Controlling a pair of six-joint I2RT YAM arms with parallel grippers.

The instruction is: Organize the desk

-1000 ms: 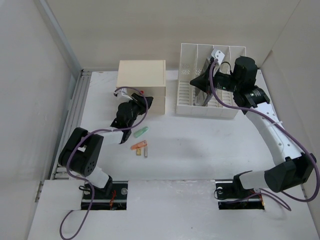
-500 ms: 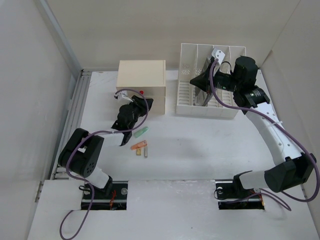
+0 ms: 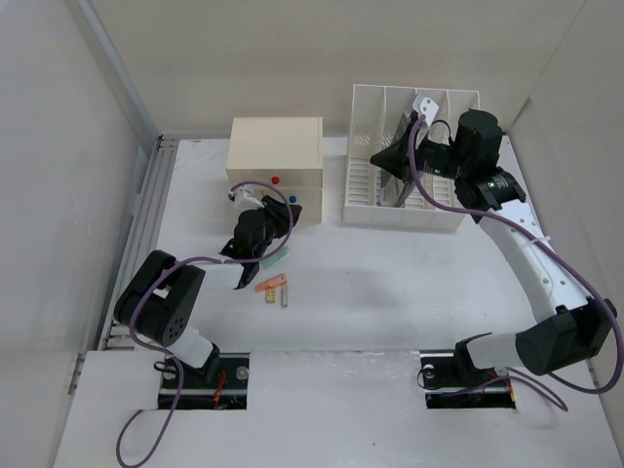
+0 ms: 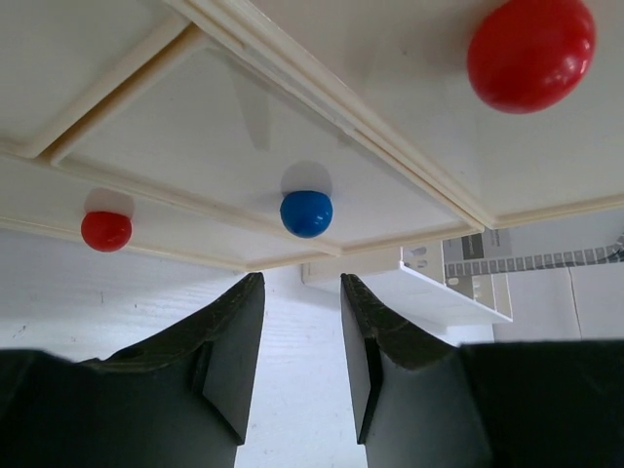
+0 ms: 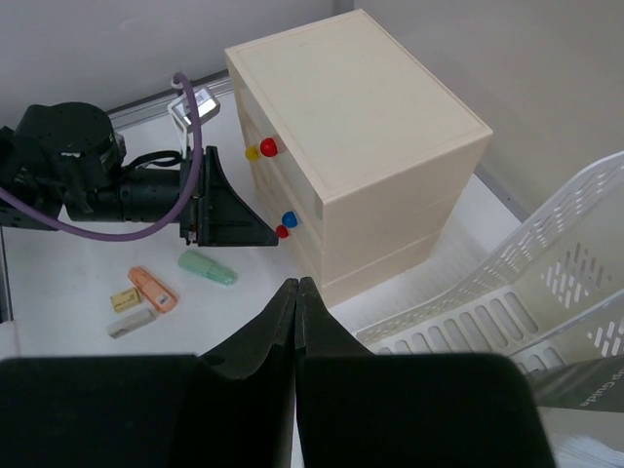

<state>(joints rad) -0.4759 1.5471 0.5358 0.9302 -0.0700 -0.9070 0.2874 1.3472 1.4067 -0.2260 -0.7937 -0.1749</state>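
My left pincer [image 4: 300, 285] is apart with a narrow gap and nothing between the pads. It sits low over the desk [image 3: 390, 292], facing the front of the cream drawer box [image 3: 276, 146]. The blue knob [image 4: 306, 214] is just above the gap and not touching the pads. In my left wrist view the small red knob [image 4: 105, 230] is off to the left and the big red knob [image 4: 531, 51] is at top right on another drawer front. (My right wrist view also shows a yellow knob [image 5: 253, 152] beside the upper red one.)

My right pincer [image 5: 295, 285] is pressed together with its tips meeting, and nothing is visible between them. It hangs above the white file rack [image 3: 405, 216], pointing toward the drawer box.

The desk is the white tabletop filling the walled cell, with the ribbed rail [image 3: 146, 210] along its left edge. The drawer box and file rack stand side by side at the far side.

Loose items lie on the desk in front of the drawer box. The green piece [image 3: 278, 256] is just beside my left arm. The orange piece [image 3: 270, 285] and grey piece [image 3: 285, 296] are near it, closer to my bases. A small tan piece [image 5: 123, 298] lies beside the orange one; I can't tell what any of these are.
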